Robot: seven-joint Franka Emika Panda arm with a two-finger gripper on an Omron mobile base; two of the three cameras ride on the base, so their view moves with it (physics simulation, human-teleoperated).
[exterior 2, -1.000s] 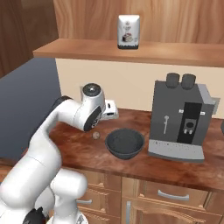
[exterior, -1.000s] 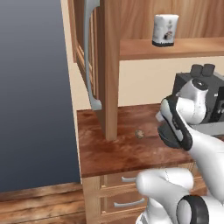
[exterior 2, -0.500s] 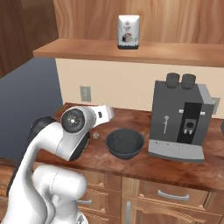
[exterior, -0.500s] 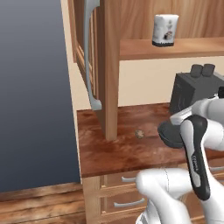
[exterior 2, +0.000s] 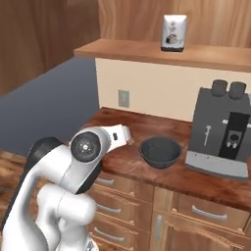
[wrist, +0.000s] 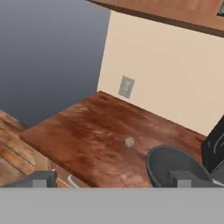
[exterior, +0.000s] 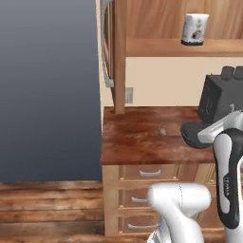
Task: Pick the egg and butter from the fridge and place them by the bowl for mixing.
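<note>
We see the egg (wrist: 129, 141) lying loose on the counter (wrist: 87, 131) just beside the dark bowl (wrist: 177, 168), while our gripper (wrist: 111, 179) hangs apart from it with jaws spread wide and empty. A careless swing toward the fridge (exterior: 47, 90) for the butter could, we judge, send the egg rolling.

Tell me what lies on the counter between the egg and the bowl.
Nothing: in the hand view a bare strip of wooden counter separates the egg from the dark bowl, which sit close but apart. The left base view agrees.
</note>
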